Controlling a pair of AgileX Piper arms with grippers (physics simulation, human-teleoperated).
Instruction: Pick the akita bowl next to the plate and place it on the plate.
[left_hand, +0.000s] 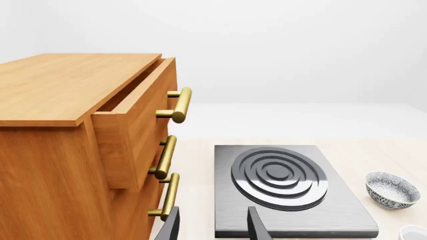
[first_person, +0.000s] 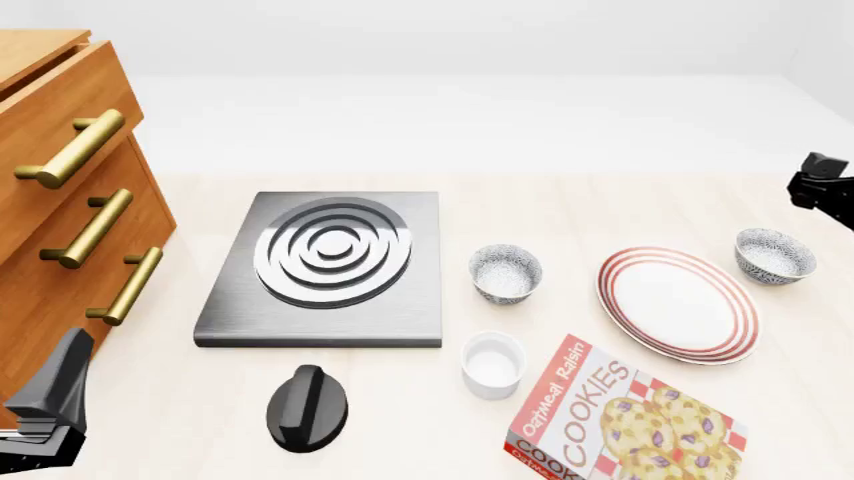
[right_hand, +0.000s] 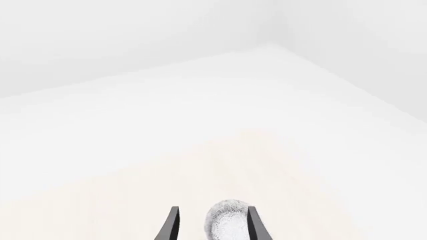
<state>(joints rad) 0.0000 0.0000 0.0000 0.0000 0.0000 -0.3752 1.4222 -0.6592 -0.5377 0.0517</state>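
The plate (first_person: 678, 303), white with red rings, lies right of centre on the table. One speckled akita bowl (first_person: 775, 255) stands close by the plate's far right rim. Its twin (first_person: 506, 273) stands left of the plate, beside the stove plate, and also shows in the left wrist view (left_hand: 392, 190). My right gripper (right_hand: 212, 227) is open, and a speckled bowl (right_hand: 227, 220) shows between its fingers, lower down and untouched. In the front view only a dark part of the right arm (first_person: 821, 185) shows, above and behind the right bowl. My left gripper (left_hand: 213, 227) is open and empty, at the near left.
A black stove plate (first_person: 327, 268) with a ringed burner lies left of centre, its knob (first_person: 308, 407) in front. A white ramekin (first_person: 493, 364) and a cookie box (first_person: 621, 415) sit near the front. A wooden drawer cabinet (first_person: 67, 200) with its top drawer ajar stands at the left.
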